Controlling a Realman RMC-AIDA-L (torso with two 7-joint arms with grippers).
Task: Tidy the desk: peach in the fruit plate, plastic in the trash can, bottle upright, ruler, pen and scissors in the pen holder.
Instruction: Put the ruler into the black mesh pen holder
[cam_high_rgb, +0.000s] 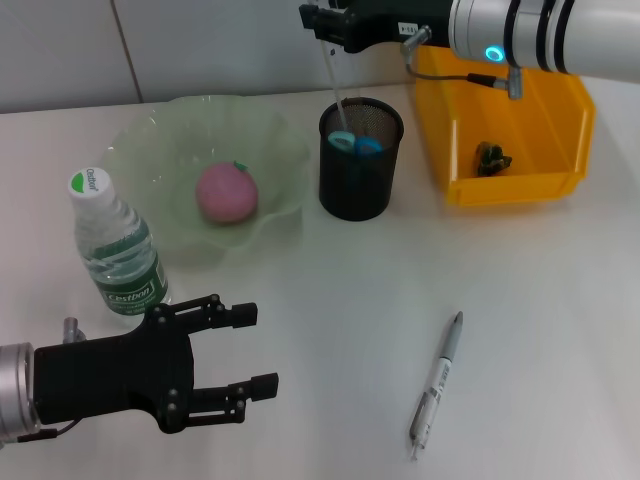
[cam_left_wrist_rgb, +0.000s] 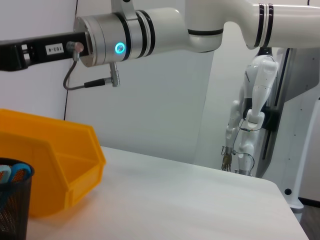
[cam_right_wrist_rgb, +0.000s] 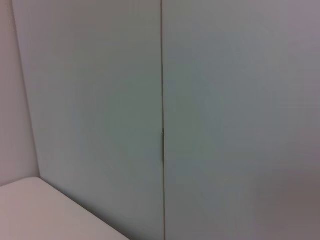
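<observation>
1. Nearest to my camera is the left hand, low over the front left of the tabletop; its two fingers are spread wide and hold nothing.
2. Just behind it the bottle stands upright, its cap on top.
3. Behind the bottle I see the green plate, and the pink peach lies inside it.
4. Right of the plate stands the black mesh holder. Blue scissors handles show inside it, and a clear ruler stands up from it.
5. My right hand is above the holder, at the top end of the ruler. I cannot tell if it grips the ruler.
6. The yellow bin is right of the holder, near it, with a small dark piece inside.
7. The pen lies flat on the front right of the tabletop, well apart from the holder.
</observation>
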